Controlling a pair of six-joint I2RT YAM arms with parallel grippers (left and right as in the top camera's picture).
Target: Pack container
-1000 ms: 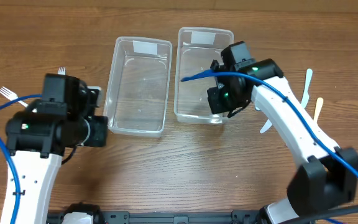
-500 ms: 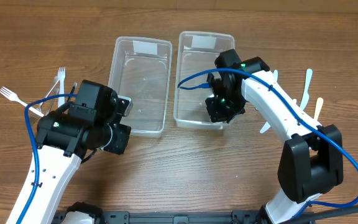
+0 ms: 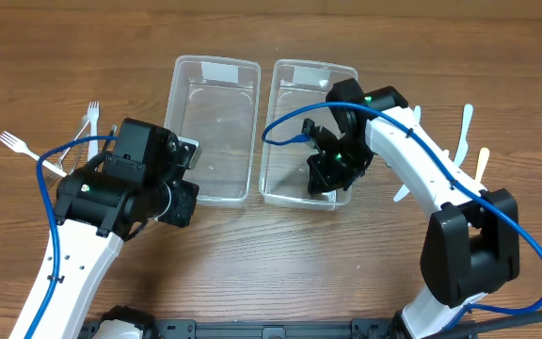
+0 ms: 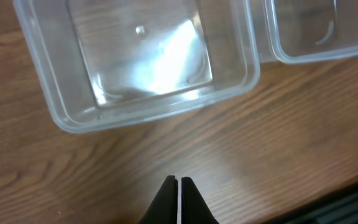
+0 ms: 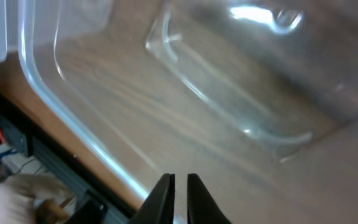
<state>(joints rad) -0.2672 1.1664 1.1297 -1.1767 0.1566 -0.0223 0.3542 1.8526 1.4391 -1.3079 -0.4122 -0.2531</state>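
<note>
Right end effector [image 5: 179,182] looks pinched on the near wall of the right container [image 3: 288,108]. Slide it slowly and keep it flat on the bench [image 3: 299,254]. Left end effector [image 4: 179,186] is closed and empty, just in front of the left container [image 3: 210,122].

text: none legible | stickers [image 3: 217,70], left container [image 3: 170,132] and right container [image 3: 269,193]: unreadable

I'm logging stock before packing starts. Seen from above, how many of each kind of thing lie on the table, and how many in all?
Clear plastic container: 2
White plastic fork: at least 2
Pale utensil on the right: 2 in plain view, others partly hidden
Total: at least 6
</note>
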